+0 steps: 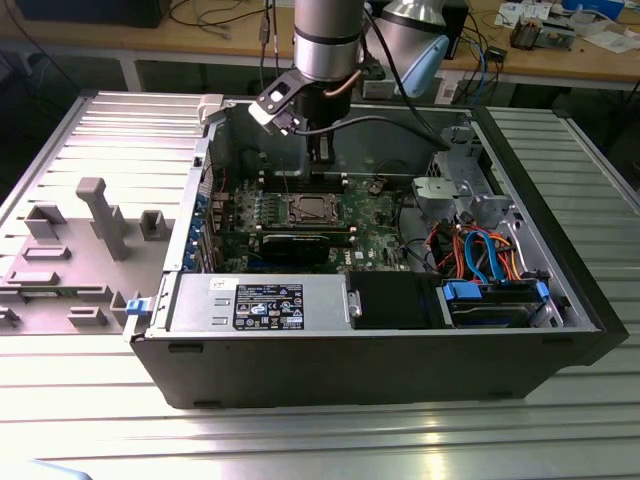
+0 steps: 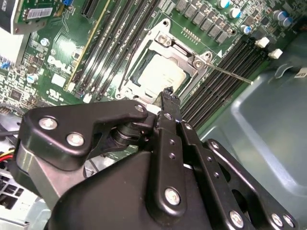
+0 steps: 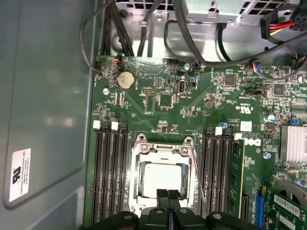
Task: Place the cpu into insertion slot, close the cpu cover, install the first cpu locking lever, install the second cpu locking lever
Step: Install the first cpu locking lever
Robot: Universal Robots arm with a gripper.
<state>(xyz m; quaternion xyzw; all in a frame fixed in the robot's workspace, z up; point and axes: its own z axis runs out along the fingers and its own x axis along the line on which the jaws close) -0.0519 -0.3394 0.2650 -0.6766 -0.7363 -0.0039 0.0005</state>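
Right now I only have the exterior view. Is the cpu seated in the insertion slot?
Observer: Yes. In both wrist views the cpu lies flat inside it, pale top up.
Operator: Cover?
Observer: The cpu cover is down, framing the chip.
Operator: Levers?
Observer: In the second wrist view one locking lever juts out sideways over the memory slots.
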